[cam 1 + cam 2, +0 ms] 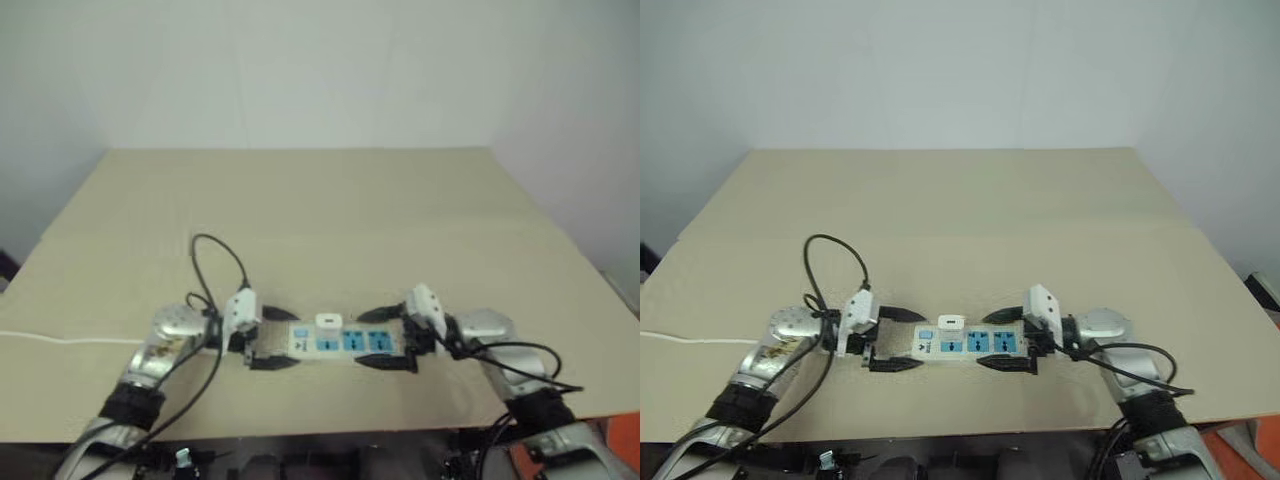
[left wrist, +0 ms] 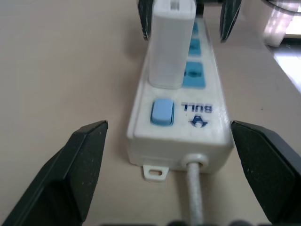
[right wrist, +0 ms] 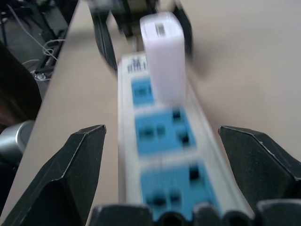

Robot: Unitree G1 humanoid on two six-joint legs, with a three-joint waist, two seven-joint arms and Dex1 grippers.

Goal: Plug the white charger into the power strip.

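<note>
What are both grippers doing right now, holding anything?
Left gripper: open, holding nothing.
Right gripper: open, holding nothing.

My two forearms are silvery metal with black cuffs near the elbows. Each ends in a boxy white housing, the left gripper [image 1: 268,338] and the right gripper [image 1: 382,340], carrying matte black, wedge-shaped fingers [image 2: 75,167] that taper to points. Thin black cables [image 1: 215,262] loop above the left wrist; more trail along my right forearm.
</note>
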